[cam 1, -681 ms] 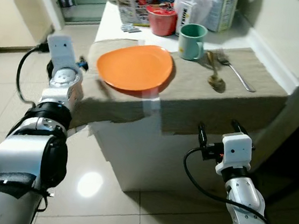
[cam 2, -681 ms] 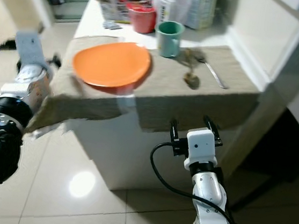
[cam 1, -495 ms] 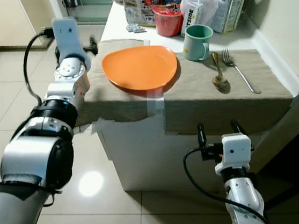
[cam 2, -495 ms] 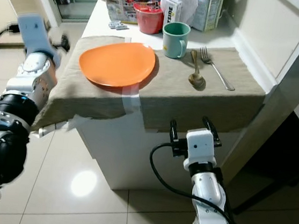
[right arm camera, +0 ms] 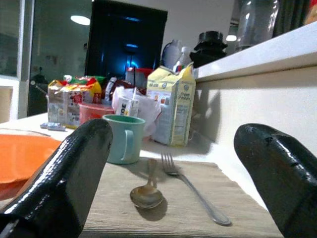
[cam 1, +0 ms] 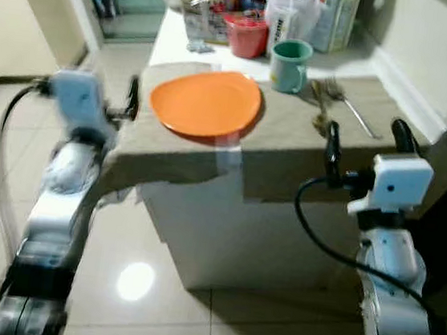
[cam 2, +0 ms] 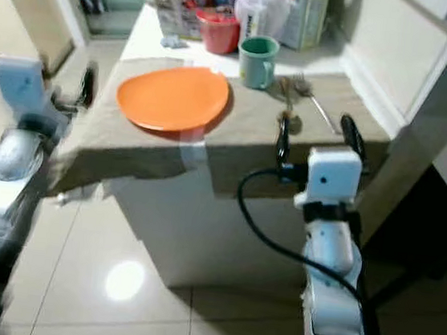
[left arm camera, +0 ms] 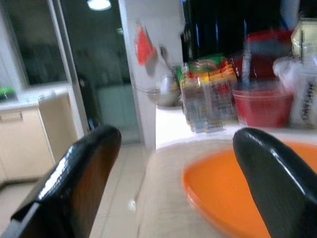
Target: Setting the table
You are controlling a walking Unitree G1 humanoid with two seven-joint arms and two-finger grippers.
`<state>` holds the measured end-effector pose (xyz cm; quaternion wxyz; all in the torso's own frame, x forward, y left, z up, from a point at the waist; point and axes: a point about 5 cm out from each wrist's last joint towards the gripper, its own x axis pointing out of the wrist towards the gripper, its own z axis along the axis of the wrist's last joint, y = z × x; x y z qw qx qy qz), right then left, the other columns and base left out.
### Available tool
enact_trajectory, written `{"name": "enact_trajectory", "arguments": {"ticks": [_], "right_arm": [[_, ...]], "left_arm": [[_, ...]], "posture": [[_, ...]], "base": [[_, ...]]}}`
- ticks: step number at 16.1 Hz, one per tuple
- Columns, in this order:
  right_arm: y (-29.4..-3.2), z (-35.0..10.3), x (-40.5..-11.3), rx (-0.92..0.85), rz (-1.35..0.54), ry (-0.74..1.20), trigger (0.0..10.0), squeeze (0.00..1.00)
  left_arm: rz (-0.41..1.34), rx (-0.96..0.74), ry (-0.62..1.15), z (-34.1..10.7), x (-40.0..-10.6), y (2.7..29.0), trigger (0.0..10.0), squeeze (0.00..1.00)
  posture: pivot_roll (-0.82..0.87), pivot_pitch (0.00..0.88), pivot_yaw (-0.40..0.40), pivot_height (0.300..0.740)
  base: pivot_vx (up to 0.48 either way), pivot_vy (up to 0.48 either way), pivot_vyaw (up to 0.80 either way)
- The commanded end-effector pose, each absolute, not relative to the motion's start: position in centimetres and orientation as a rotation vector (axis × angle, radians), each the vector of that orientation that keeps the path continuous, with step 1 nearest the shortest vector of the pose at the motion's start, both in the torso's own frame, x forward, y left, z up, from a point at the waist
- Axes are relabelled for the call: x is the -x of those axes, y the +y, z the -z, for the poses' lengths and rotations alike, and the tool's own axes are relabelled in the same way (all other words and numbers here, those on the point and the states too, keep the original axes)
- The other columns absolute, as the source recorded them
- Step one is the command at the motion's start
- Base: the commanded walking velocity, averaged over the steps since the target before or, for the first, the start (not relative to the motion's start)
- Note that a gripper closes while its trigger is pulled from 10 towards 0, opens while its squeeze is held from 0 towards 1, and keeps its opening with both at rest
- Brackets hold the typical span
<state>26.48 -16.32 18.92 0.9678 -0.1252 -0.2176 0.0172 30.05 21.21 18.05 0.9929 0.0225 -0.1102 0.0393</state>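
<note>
An orange plate [cam 1: 205, 102] lies on the beige cloth [cam 1: 289, 155] that covers the near end of the white table. Behind it to the right stands a green mug [cam 1: 288, 65], with a spoon [cam 1: 320, 114] and a fork [cam 1: 350, 109] lying side by side to the right of that. My left gripper [cam 1: 118, 97] is open and empty at the table's left corner, level with the plate [left arm camera: 233, 198]. My right gripper [cam 1: 365, 143] is open and empty at the table's front edge, pointing at the spoon [right arm camera: 146, 196], fork [right arm camera: 190, 191] and mug [right arm camera: 124, 139].
At the back of the table stand a red bowl [cam 1: 245, 32], snack packets [cam 1: 202, 3], a plastic bag [cam 1: 294, 10] and a carton [right arm camera: 173, 106]. A pale wall ledge [cam 1: 428, 70] borders the table on the right. Glossy floor tiles [cam 1: 138, 279] lie below.
My right arm has risen from below the table to its front edge. My left arm has risen and moved back beside the table's left corner. The head view has shifted slightly.
</note>
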Motion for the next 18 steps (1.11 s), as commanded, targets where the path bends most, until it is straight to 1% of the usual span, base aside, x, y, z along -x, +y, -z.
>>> {"name": "enact_trajectory", "arguments": {"ticks": [1,2,3,4,5,6,8,9,13,17,18], "right_arm": [[-16.6,-18.3,-26.0,0.244,-0.046,-0.395,10.0,0.00],[-16.6,-17.3,-25.3,0.250,-0.064,-0.355,10.0,0.00],[-16.6,-17.0,-25.1,0.251,-0.068,-0.343,10.0,0.00],[-16.3,-15.7,-24.4,0.247,-0.104,-0.290,10.0,0.00],[-15.9,-14.4,-23.8,0.233,-0.146,-0.234,10.0,0.00],[-14.9,-14.0,-23.5,0.213,-0.219,-0.205,10.0,0.00],[-14.7,-14.4,-23.9,0.200,-0.210,-0.211,10.0,0.00],[-14.9,-14.4,-24.2,0.201,-0.198,-0.205,10.0,0.00],[-15.3,-14.4,-24.8,0.211,-0.184,-0.203,10.0,0.00],[-15.3,-14.3,-24.9,0.213,-0.183,-0.198,10.0,0.00],[-15.3,-14.1,-24.9,0.213,-0.180,-0.195,10.0,0.00]], "left_arm": [[-0.079,-0.034,-0.162,-17.2,-27.7,22.2,10.0,0.00],[-0.089,-0.049,-0.127,-16.2,-25.5,22.6,10.0,0.00],[-0.091,-0.058,-0.118,-16.0,-24.8,22.7,10.0,0.00],[-0.086,-0.068,-0.101,-15.3,-23.3,22.3,10.0,0.00],[-0.080,-0.063,-0.086,-14.8,-22.3,21.7,10.0,0.00],[-0.080,-0.044,-0.061,-14.6,-21.9,21.0,10.0,0.00],[-0.084,-0.042,-0.052,-14.8,-21.9,20.7,10.0,0.00],[-0.082,-0.037,-0.045,-14.8,-22.2,20.3,10.0,0.00],[-0.091,-0.013,-0.060,-15.3,-23.5,19.7,10.0,0.00],[-0.097,-0.030,-0.050,-15.3,-24.4,19.9,10.0,0.00],[-0.107,-0.055,-0.035,-15.2,-24.8,19.9,10.0,0.00]], "posture": [[-0.20,0.000,0.147,0.740],[-0.18,0.000,0.141,0.740],[-0.18,0.000,0.141,0.740],[-0.17,0.000,0.131,0.740],[-0.16,0.000,0.125,0.740],[-0.15,0.000,0.114,0.740],[-0.15,0.000,0.107,0.740],[-0.16,0.000,0.102,0.740],[-0.17,0.000,0.097,0.740],[-0.18,0.000,0.104,0.740],[-0.18,0.000,0.106,0.740]], "base": [[0.000,0.000,0.00],[0.000,0.000,0.00],[0.000,0.000,0.00],[0.000,0.000,0.00],[0.000,0.000,0.00],[0.000,0.000,0.00],[0.000,0.000,0.00],[0.000,-0.300,0.00],[0.000,-0.480,0.00],[0.000,-0.478,0.00],[0.000,0.000,0.00]]}}
